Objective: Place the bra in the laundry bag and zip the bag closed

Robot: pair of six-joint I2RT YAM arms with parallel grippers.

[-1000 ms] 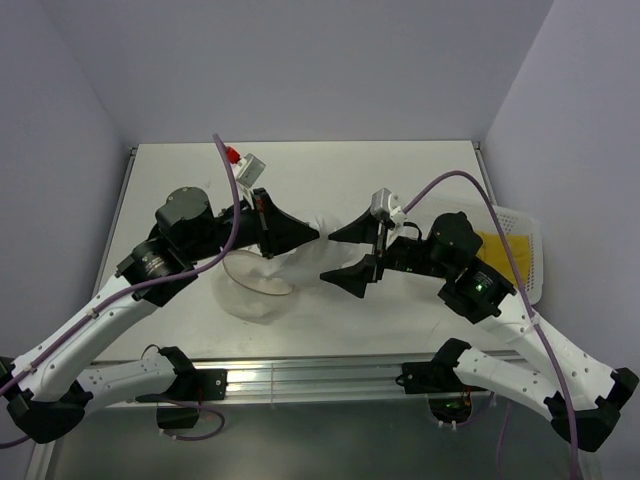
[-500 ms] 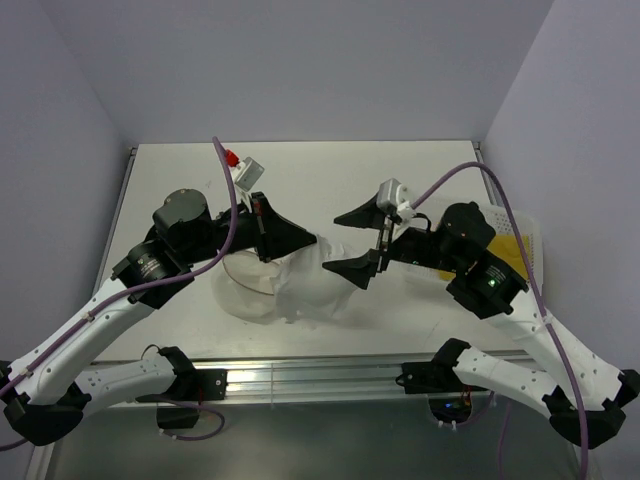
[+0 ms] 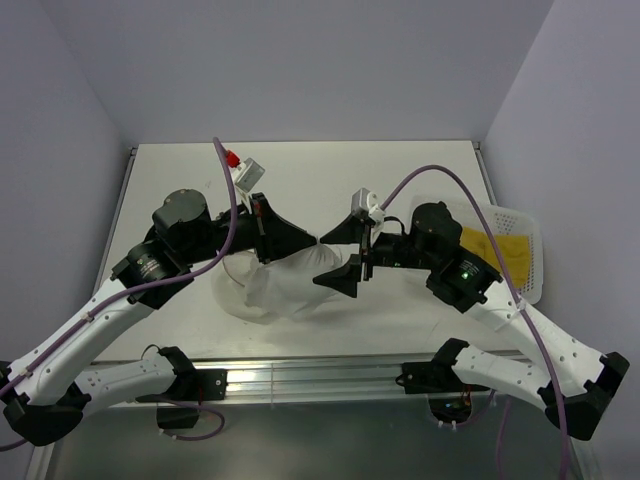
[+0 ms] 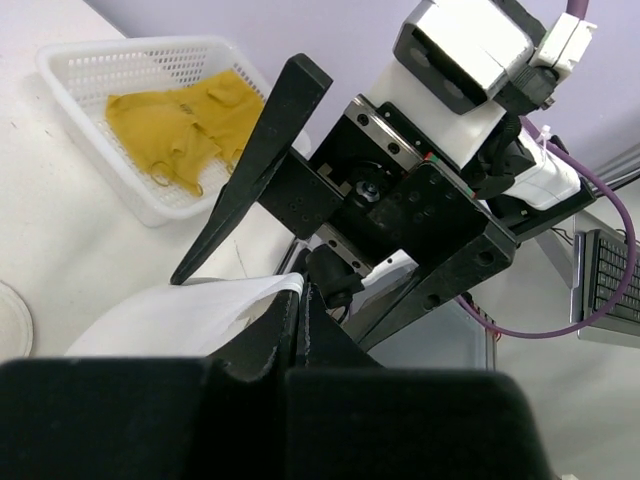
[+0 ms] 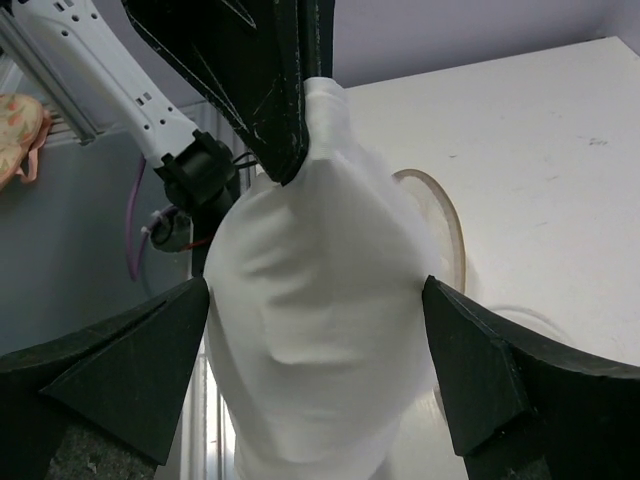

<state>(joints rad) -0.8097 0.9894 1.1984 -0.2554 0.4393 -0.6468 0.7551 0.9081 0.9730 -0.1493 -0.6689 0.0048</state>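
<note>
The left gripper (image 3: 314, 239) is pressed together on a pinch of white cloth: a top corner of the laundry bag (image 5: 310, 300). The left wrist view shows that white edge caught right at its fingers (image 4: 298, 318). The bag hangs down from the pinch as a full, rounded pouch, and its lower part hangs above the surface (image 3: 400, 170) below this gripper.

Facing it from the other side, the right gripper (image 5: 315, 290) stands wide apart. One finger is on each flank of the bag, close beside the cloth. I cannot tell whether either finger touches it. The two grippers nearly meet tip to tip, the left one's pinch sitting just above the gap of the right one.

Just behind the bag, seen from the right gripper, a pale round rim (image 5: 452, 235) lies on the surface. Whether it is part of the bag I cannot tell.

The bra (image 4: 180, 125) is well apart from both grippers, out beside the right arm's forearm. It lies crumpled, mustard-yellow with thin straps showing, inside a white perforated basket (image 3: 536, 262) at the right edge of the surface.
</note>
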